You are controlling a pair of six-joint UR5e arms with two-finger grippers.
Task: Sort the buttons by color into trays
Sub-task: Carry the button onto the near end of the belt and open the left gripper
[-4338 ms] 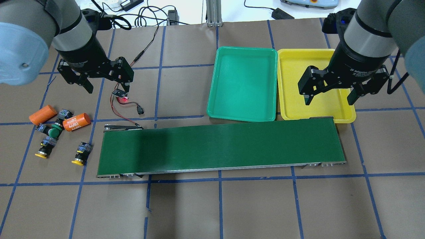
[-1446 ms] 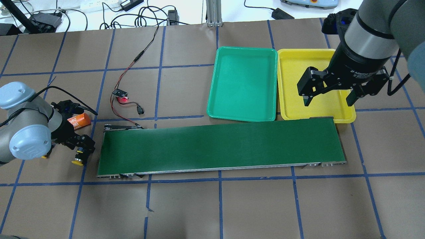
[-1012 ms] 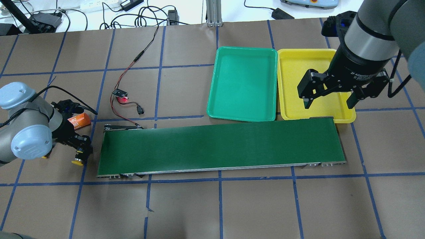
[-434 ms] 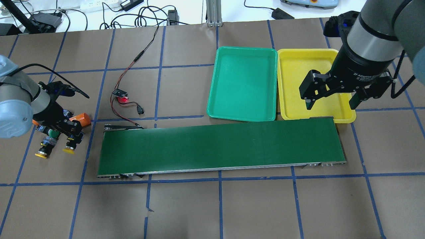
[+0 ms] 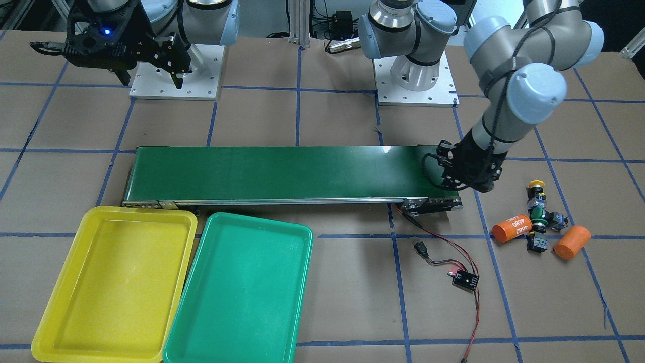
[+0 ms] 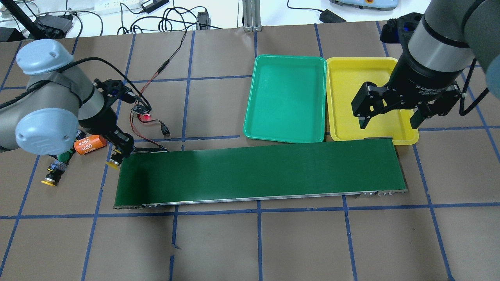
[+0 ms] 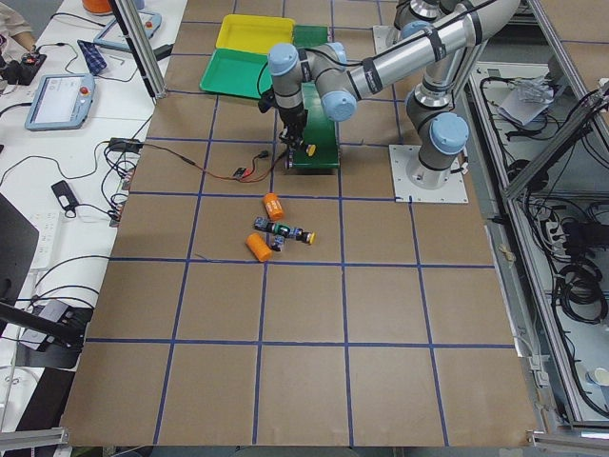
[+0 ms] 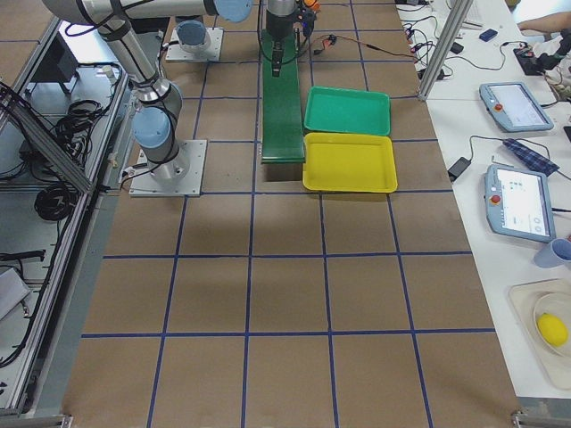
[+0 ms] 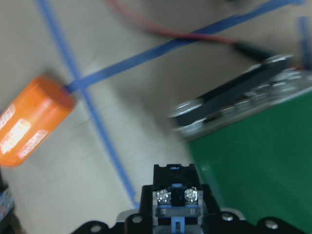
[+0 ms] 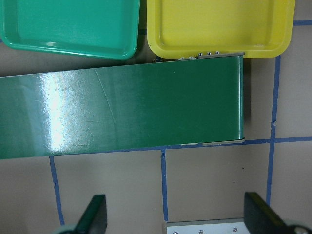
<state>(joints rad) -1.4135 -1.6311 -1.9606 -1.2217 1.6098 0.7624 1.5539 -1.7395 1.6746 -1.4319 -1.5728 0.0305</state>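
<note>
Overhead exterior shows the yellow button [image 6: 113,164] pinched between the left fingers [image 6: 125,145], beside the conveyor belt [image 6: 258,171].

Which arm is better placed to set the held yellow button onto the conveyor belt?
The left. The left hand is shut on the yellow button right beside one end of the conveyor belt, while the right hand hangs open and empty near the belt's opposite end.

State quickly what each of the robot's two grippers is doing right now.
Left gripper: shut on a small yellow-capped push-button with a black body.
Right gripper: open, holding nothing.
</note>
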